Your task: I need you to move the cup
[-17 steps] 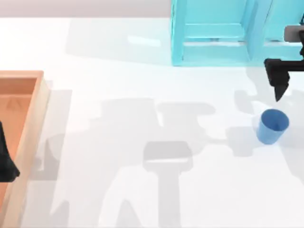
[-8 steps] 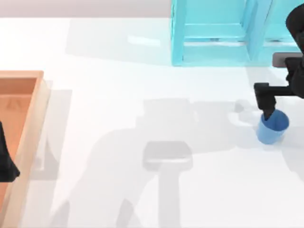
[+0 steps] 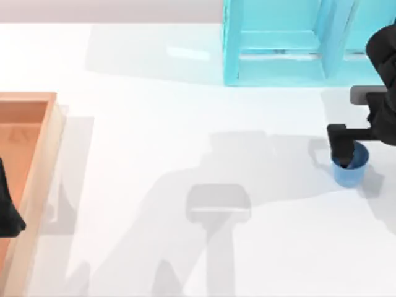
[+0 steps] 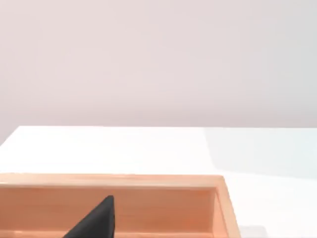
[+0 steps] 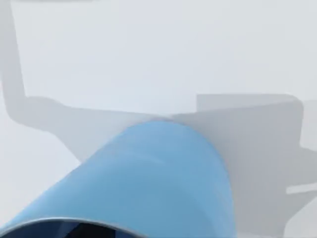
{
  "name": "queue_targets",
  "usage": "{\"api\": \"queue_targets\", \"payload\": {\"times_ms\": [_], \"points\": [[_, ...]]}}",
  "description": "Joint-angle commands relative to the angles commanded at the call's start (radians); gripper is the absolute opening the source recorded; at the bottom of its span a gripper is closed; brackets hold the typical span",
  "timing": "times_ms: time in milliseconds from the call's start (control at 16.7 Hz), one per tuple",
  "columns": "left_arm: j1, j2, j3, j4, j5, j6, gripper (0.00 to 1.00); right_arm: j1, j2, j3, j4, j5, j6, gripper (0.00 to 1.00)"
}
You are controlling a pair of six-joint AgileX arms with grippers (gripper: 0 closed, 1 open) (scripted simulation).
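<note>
The small blue cup [image 3: 351, 174] stands upright on the white table at the far right, in front of the cyan shelf unit. My right gripper [image 3: 354, 156] is down over it and open. Its one visible finger [image 3: 339, 147] reaches down at the cup's left rim, and the wrist hides the other. The right wrist view has the cup [image 5: 163, 178] very close, with its side wall and part of its rim in sight. My left gripper [image 3: 7, 213] is parked at the far left over the wooden box, and it appears again in the left wrist view [image 4: 96, 220].
An open wooden box [image 3: 37, 161] lies along the left edge, and its rim [image 4: 124, 181] is in the left wrist view. The cyan shelf unit [image 3: 278, 43] stands at the back right, just behind the cup. Bare white table spans the middle.
My right gripper came forward and down from beside the shelf onto the cup. The cup shifted slightly left and back. The left arm stayed put.
</note>
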Motion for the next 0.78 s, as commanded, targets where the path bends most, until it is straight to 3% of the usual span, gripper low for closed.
{"api": "queue_targets", "payload": {"times_ms": [720, 780], "points": [[0.000, 0.000, 0.000, 0.000, 0.000, 0.000, 1.00, 0.000, 0.000, 0.000, 0.000, 0.000, 0.000, 0.02], [0.000, 0.000, 0.000, 0.000, 0.000, 0.000, 1.00, 0.000, 0.000, 0.000, 0.000, 0.000, 0.000, 0.00]]}}
